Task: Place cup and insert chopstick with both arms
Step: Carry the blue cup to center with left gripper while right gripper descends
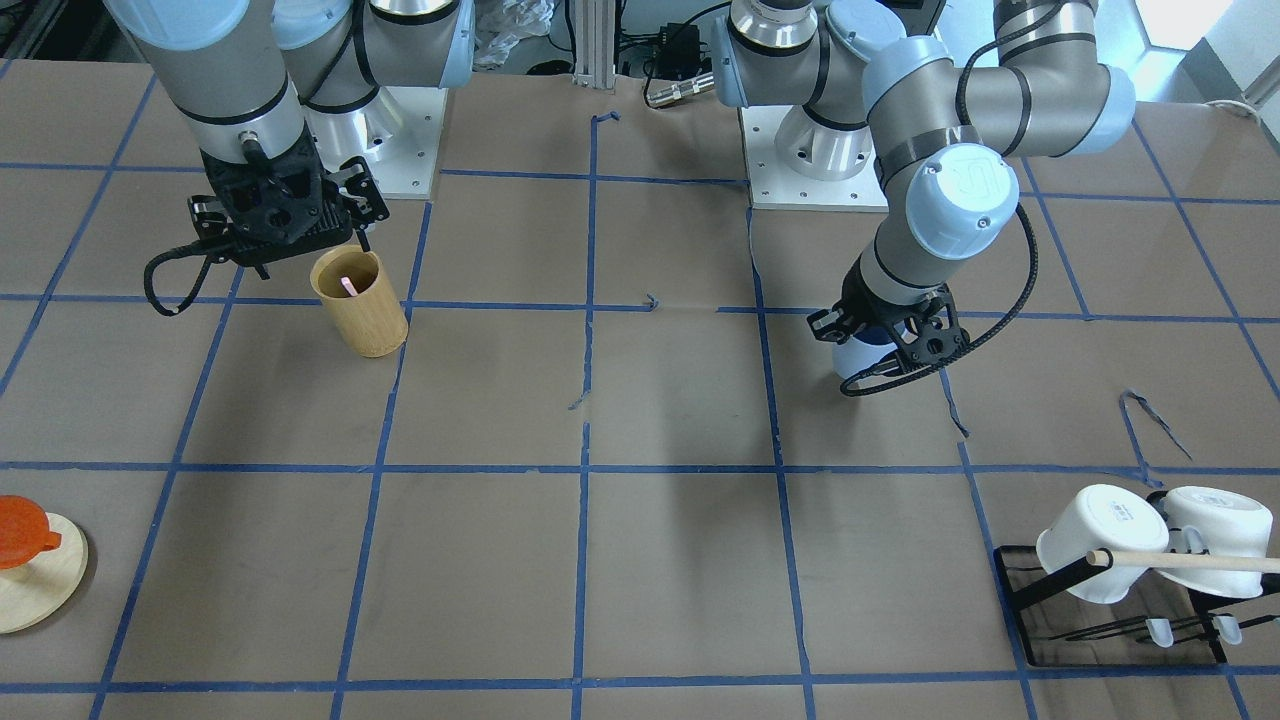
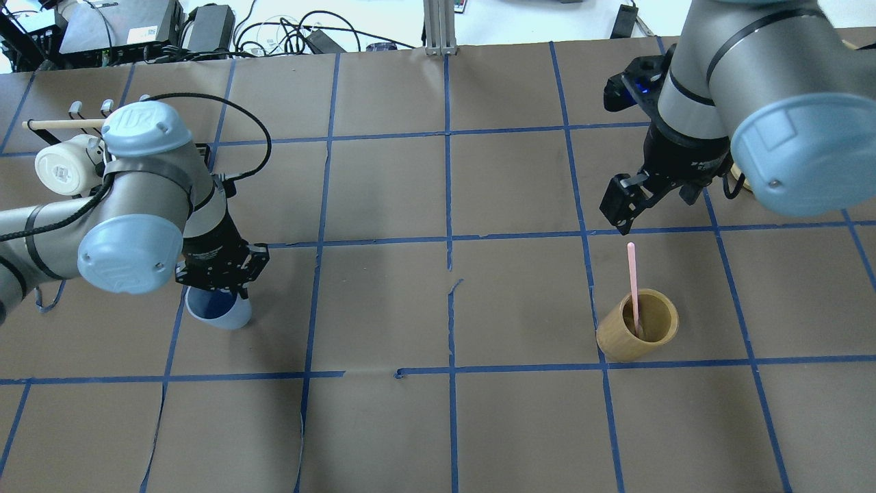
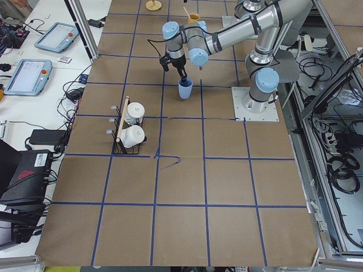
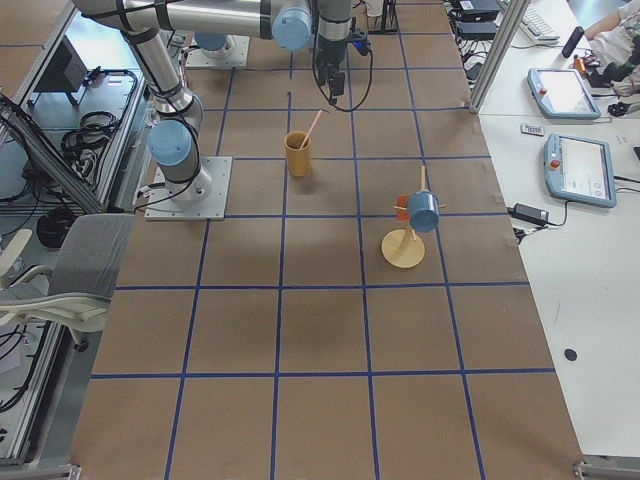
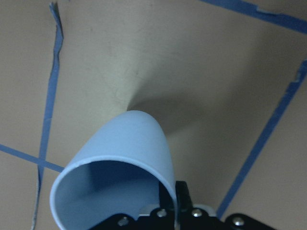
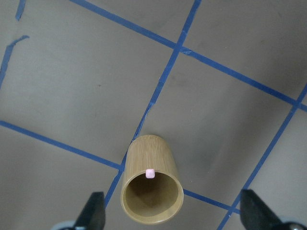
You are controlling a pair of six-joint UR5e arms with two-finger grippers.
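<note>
I judge my left claw pinches the rim of the blue cup, lifting it off the table, while my right claw hangs spread above the wooden pot holding the near-upright pink chopstick.

Showing silver-grey tubular links on the left arm and the right arm, closing every joint with rounded pale blue caps dotted with small screws, one embossed with a UR mark. Wearing black bands round the links, trailing a black cable off each wrist, ending in the angular black left gripper and right gripper. Sitting on bright conical metal bases bolted to white square plates.
</note>
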